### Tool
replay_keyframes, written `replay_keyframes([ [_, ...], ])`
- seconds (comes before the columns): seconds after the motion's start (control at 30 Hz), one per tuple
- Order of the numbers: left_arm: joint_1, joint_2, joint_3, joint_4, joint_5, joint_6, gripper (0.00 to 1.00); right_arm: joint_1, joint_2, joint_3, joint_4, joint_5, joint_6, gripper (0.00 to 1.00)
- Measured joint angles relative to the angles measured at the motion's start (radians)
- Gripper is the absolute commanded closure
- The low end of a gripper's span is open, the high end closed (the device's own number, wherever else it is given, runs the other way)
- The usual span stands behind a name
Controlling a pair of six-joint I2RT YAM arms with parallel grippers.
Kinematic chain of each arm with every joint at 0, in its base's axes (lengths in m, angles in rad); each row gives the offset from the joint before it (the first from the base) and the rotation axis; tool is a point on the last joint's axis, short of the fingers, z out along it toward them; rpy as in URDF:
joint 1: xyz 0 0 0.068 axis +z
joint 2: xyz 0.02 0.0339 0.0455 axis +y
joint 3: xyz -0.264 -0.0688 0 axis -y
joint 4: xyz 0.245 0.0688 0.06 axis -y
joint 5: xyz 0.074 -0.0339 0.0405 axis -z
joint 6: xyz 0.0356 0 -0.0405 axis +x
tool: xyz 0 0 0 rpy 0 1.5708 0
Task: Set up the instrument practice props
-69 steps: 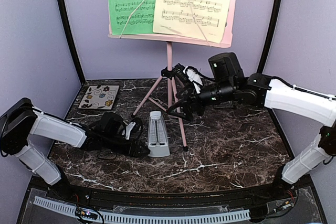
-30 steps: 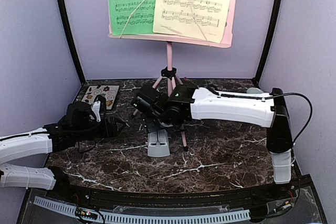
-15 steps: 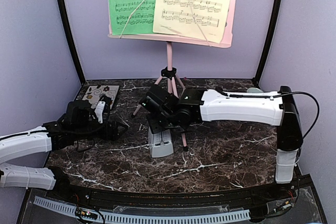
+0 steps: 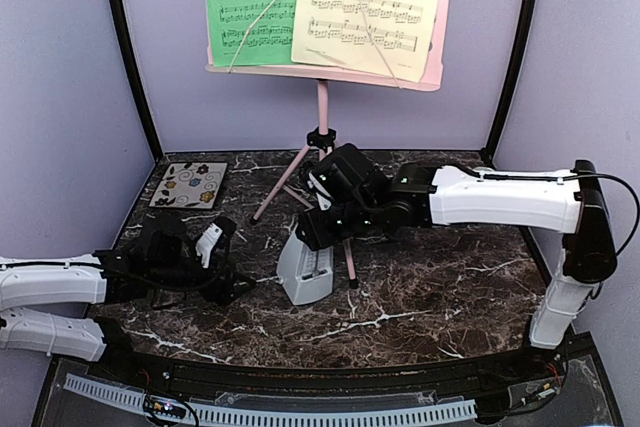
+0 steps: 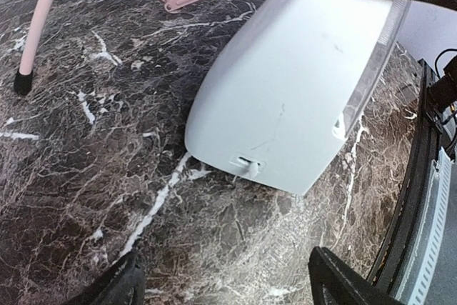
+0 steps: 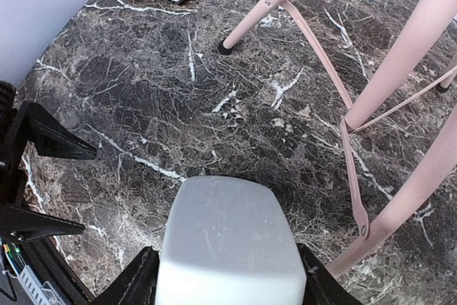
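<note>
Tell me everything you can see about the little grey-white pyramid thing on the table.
The small grey-white pyramid metronome looks like smooth plastic, wide at the bottom and narrow at its flat top, with a see-through front strip. It sits tilted on the dark marble table, beside the pink music stand's leg. The right gripper pinches its top from both sides.

Top of the metronome (image 4: 302, 275) behind the right hand (image 4: 315, 232)
</note>
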Motion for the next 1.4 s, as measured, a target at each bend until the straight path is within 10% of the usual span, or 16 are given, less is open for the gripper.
replay_keyframes([
  [0.07,-0.018,0.009,-0.001,0.008,0.003,0.026,0.02,-0.015,-0.022,-0.032,0.03,-0.034,-0.018,0.86],
  [0.6,-0.097,0.197,0.054,0.051,0.045,0.251,0.05,-0.066,-0.068,-0.121,0.181,-0.344,-0.12,1.0],
  [1.07,-0.101,0.288,0.097,0.097,0.043,0.295,0.6,-0.069,-0.07,-0.121,0.189,-0.348,-0.119,1.0],
  [1.4,-0.103,0.266,0.096,0.124,-0.021,0.249,0.2,-0.058,-0.069,-0.106,0.148,-0.229,-0.109,0.97],
])
